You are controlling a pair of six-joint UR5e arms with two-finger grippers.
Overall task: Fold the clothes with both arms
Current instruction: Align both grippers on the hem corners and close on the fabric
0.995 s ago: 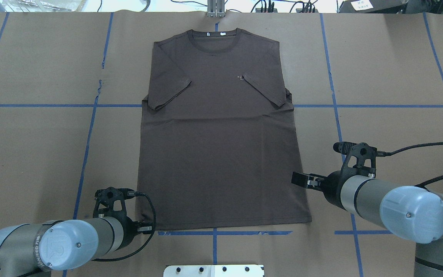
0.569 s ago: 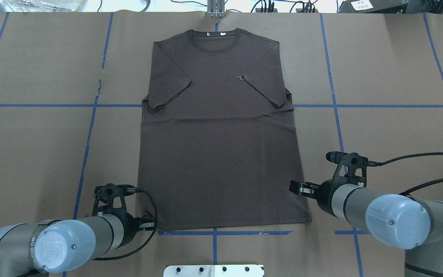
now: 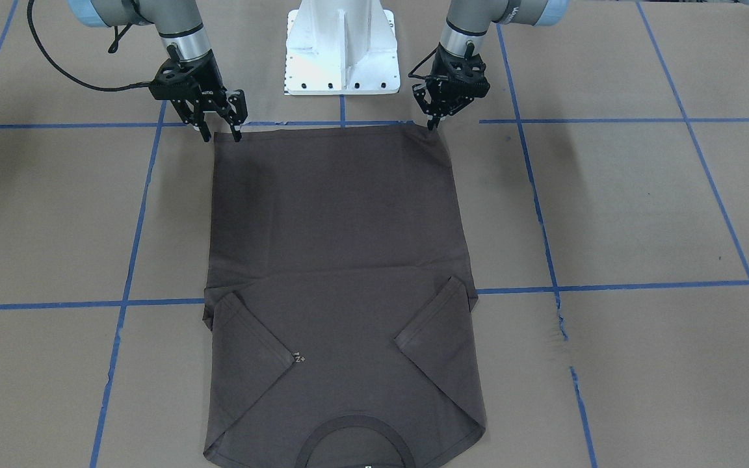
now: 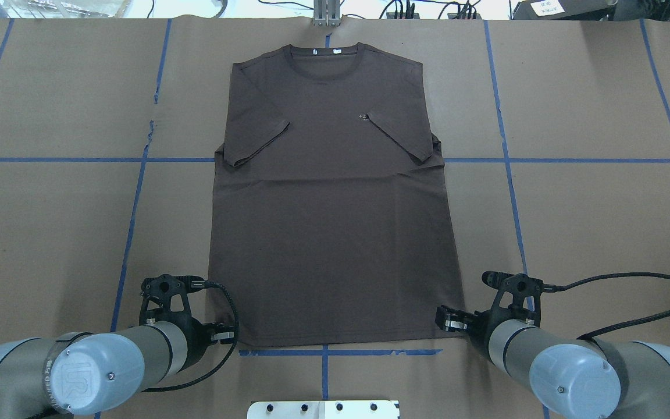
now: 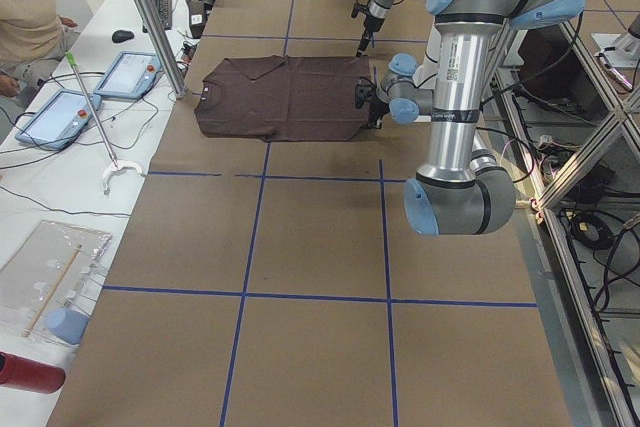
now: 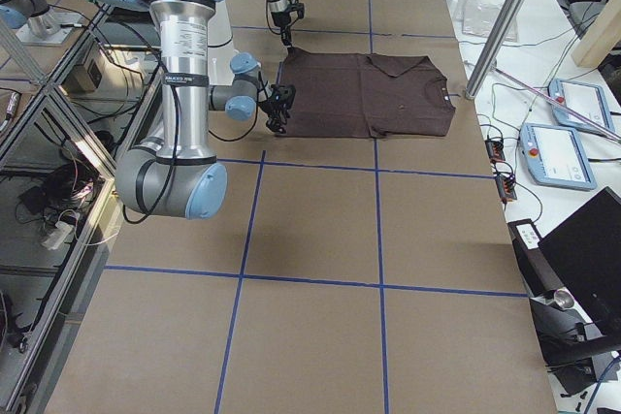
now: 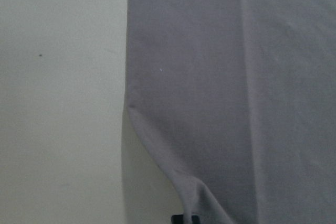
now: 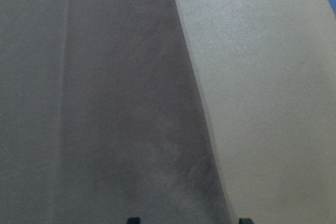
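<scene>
- I see the shirt flat on the table, collar at 12 o'clock.
- Left gripper pinches its 7 o'clock hem corner.
- Right gripper is spread, straddling the 5 o'clock corner.

Bright, even overhead light — only faint soft shadows; wrist views pale and slightly blurred, exterior views sharp

You see the shirt from above its hem in one view and from above its collar in another. Two side cameras look across it from far off. Both wrist cameras sit close over its hem corners.
</scene>
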